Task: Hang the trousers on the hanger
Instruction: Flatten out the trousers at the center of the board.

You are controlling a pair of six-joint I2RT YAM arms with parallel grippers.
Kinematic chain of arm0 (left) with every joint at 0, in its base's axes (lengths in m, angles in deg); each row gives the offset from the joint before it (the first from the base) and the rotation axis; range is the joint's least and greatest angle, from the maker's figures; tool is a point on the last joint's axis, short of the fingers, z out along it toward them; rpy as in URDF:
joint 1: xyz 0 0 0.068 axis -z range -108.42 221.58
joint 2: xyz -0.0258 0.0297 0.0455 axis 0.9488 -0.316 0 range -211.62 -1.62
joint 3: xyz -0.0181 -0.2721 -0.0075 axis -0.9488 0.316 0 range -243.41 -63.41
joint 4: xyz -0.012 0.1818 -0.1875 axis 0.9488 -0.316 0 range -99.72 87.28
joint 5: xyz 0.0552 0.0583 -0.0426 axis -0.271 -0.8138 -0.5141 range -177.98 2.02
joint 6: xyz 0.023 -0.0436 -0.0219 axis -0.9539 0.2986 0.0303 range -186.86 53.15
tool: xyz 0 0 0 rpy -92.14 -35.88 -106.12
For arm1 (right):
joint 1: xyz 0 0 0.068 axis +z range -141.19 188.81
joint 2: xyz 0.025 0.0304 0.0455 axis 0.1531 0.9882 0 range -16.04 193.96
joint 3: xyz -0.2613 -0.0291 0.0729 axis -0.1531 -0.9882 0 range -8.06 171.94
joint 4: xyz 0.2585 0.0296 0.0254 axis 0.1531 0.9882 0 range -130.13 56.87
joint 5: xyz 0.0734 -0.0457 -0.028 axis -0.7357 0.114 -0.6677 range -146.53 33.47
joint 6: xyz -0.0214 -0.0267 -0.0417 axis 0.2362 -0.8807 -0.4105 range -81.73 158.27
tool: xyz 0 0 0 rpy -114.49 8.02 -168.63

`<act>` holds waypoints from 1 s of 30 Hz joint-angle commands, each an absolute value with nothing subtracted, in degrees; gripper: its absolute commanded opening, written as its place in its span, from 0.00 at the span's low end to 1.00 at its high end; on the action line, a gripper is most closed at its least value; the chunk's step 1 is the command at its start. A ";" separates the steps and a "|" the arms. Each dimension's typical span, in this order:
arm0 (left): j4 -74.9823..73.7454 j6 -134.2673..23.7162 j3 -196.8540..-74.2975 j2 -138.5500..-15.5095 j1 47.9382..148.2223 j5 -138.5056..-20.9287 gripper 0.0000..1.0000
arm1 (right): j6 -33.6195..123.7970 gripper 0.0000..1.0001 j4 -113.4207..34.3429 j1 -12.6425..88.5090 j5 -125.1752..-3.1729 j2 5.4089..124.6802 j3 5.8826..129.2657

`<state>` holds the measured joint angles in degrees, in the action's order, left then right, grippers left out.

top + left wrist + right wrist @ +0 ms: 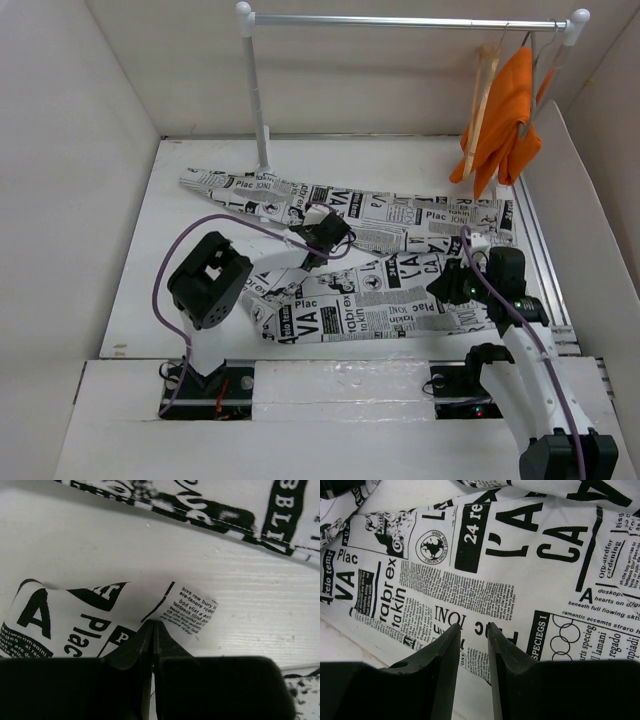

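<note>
Left gripper [152, 626] has its fingers pressed together, apparently nipping a raised fold of the trousers [400, 300] (the thin cloth could slip free on a lift). Right gripper [474, 628] hovers slightly parted above the print, holding nothing. Trousers lie spread on the table [130, 300]; only the overhead view shows the hanger [483, 95], hanging far back on the rail [400, 19] beside the orange garment [505, 115], well apart from both arms.
</note>
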<state>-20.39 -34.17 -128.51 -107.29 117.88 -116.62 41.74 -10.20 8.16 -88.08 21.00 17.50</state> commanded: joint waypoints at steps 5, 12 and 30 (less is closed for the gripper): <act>-18.82 -33.36 -120.63 -92.34 113.42 -111.31 0.06 | 40.82 0.38 -12.36 10.83 -88.09 24.21 23.22; -13.80 -33.63 -121.76 -93.28 116.14 -104.59 0.41 | 38.98 0.39 -14.03 11.44 -88.35 27.29 22.88; -22.67 -28.37 -125.90 -96.60 113.24 -117.32 0.00 | 37.13 0.39 -9.55 12.50 -87.64 21.75 23.05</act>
<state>-16.94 -31.76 -128.46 -106.81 113.71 -112.99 37.80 -9.00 11.90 -87.38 22.55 20.85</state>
